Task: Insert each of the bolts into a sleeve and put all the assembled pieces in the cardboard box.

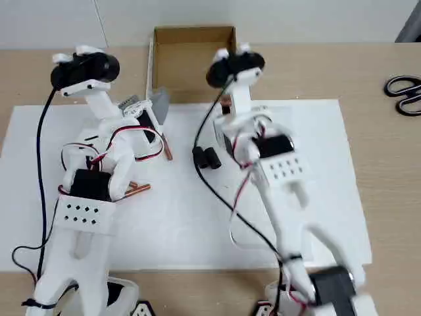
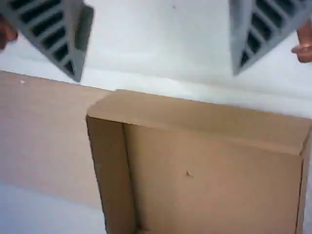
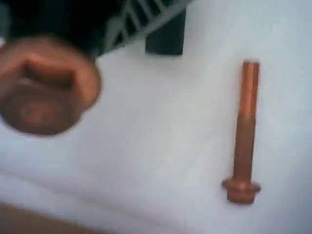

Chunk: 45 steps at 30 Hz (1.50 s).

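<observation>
The cardboard box (image 1: 153, 66) stands at the table's back edge, open on top; in the left wrist view its near wall (image 2: 195, 117) is close ahead. My left gripper (image 1: 153, 108) (image 2: 156, 39) hangs open just in front of the box, nothing between its grey fingers (image 2: 53, 29). My right gripper (image 1: 227, 108) (image 3: 83, 53) is at the box's front right corner, shut on a copper bolt (image 3: 46, 87) (image 1: 225, 104). Another bolt (image 3: 243, 136) (image 1: 167, 149) lies loose on the white sheet, and a third (image 1: 138, 189) lies beside the left arm. Two black sleeves (image 1: 207, 157) lie mid-sheet.
A white sheet (image 1: 177, 224) covers the work area on the wooden table. Black scissors (image 1: 404, 93) lie at the far right. A cable from the right arm trails over the sheet near the sleeves.
</observation>
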Motion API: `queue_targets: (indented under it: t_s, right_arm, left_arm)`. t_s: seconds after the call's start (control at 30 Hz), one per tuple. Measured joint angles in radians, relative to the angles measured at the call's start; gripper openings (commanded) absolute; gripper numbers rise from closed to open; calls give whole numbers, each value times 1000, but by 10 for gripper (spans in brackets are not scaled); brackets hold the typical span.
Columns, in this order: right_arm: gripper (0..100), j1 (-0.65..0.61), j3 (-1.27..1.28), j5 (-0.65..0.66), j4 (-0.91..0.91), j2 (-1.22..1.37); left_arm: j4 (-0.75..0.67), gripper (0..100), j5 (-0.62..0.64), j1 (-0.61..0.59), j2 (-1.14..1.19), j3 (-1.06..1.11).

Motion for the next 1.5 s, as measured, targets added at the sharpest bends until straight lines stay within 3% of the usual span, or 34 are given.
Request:
queue_targets:
  t_s: [0.3, 0.47, 1.07, 1.5]
  right_arm:
    - [6, -2, -500, 5, 61, 423]
    - [6, -2, -792, 58, 110, 644]
    - [6, 25, -1530, 100, 129, 1223]
    - [16, 29, -1637, 100, -17, 1407]
  left_arm:
    - [-37, 175, -46, 0, 0, 103]
    - [-38, 6, -48, 0, 0, 127]
    - [-40, 6, -48, 35, 0, 210]
    - [-43, 6, -48, 38, 0, 210]
